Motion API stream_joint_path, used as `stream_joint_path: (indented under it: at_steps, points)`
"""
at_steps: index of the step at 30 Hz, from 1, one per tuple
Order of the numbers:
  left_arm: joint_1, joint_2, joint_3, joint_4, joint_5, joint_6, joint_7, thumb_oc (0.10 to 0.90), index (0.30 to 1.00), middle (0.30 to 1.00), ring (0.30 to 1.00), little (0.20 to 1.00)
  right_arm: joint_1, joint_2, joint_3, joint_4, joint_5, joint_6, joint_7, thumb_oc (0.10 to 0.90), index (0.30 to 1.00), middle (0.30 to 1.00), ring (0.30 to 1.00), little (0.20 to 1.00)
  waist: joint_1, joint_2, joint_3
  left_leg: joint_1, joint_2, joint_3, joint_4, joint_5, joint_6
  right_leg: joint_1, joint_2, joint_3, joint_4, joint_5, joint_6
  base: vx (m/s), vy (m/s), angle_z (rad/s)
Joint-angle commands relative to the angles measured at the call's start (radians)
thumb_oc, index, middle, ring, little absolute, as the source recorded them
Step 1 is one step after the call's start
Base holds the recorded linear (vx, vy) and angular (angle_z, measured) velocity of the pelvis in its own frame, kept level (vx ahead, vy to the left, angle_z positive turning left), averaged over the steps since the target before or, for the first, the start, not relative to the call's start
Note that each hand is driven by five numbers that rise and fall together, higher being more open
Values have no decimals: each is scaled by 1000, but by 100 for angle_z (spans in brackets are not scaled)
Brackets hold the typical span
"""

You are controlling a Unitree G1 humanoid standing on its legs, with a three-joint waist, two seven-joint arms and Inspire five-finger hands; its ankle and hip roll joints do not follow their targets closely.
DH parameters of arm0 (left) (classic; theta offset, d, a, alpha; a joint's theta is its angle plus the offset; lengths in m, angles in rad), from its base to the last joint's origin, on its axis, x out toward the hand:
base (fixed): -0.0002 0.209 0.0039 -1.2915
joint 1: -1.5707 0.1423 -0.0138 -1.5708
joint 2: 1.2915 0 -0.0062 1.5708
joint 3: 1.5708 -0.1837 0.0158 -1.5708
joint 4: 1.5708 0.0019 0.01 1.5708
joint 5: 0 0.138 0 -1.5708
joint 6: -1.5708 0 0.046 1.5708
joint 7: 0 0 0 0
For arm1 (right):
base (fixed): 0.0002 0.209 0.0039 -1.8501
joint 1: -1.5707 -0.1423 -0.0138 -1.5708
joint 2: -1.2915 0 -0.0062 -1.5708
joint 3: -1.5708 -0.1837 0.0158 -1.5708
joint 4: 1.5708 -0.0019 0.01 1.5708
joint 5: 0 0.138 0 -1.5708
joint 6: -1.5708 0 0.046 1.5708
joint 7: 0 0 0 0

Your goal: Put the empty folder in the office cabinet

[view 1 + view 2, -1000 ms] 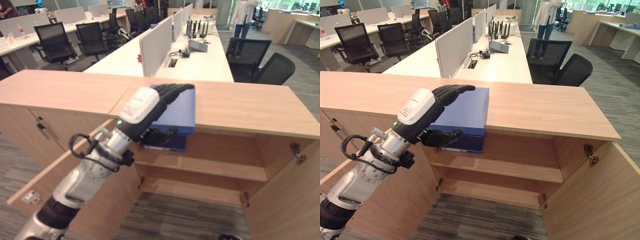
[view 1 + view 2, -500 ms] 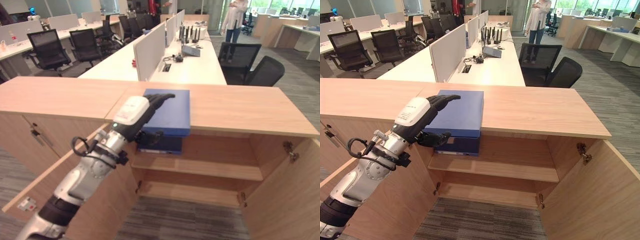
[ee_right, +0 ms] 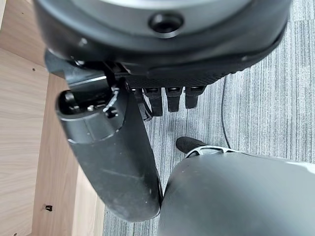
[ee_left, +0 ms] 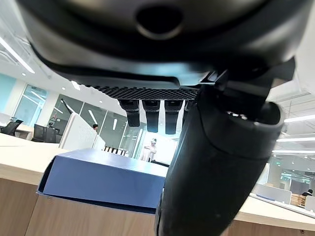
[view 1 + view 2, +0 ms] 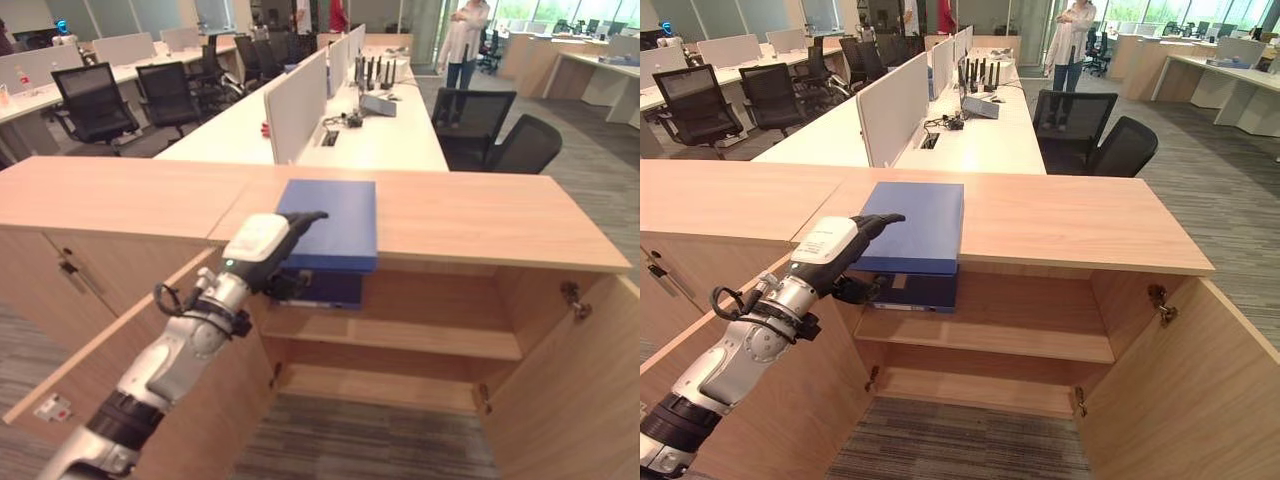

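Left hand point(image 5: 840, 243) covers the near left corner of the folder point(image 5: 920, 225); its thumb is tucked under the folder's overhang, contact unclear. Right hand point(image 3: 167, 98) fingertips are cut short by its own bulk.

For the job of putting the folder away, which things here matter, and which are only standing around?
Part of the job:
- thick blue box-shaped folder, lying on the cabinet top, overhanging its front edge
- left robot hand, straight fingers above the folder, thumb below it
- light wooden office cabinet, doors open, shelves inside

Just around:
- black mesh office chairs
- white desks with dividers
- standing person
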Motion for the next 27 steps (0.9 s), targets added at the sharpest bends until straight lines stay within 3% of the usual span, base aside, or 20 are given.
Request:
stream_joint_path:
  at_steps: [1, 5, 17, 27]
  points:
    - [-200, -15, 54, -4, -2, -16, 62, 800, 900, 900, 900, 900, -40, 6, 45, 38, -36, -1, 6, 800, 900, 900, 900, 900, -10, -24, 12, 62, -14, -20, -3, -123, -11, 75, -30, 4, 8, -87, 90, 0, 0, 0]
    - [-203, -13, 51, 19, 15, -8, 70, 800, 900, 900, 900, 900, -39, 5, 46, 38, -38, 1, 6, 800, 900, 900, 900, 900, -13, -23, 13, 63, -14, -18, -3, -123, -11, 75, -29, 5, 8, -87, 90, 0, 0, 0]
    - [-352, 98, -90, 106, 353, 10, 166, 800, 900, 900, 900, 900, -29, -7, 61, 29, -44, -15, -18, 800, 900, 900, 900, 900, -25, -22, 12, 60, -16, -10, -3, -126, -10, 69, -24, 12, 8, -87, 94, 0, 2, -4]
    - [-316, 58, -57, 150, 423, 48, 245, 800, 900, 900, 900, 900, -24, -6, 53, 36, -48, -20, -37, 800, 900, 900, 900, 900, -27, -26, 10, 61, -18, -7, -3, -128, -7, 68, -24, 17, 8, -86, 94, 1, 1, -2]
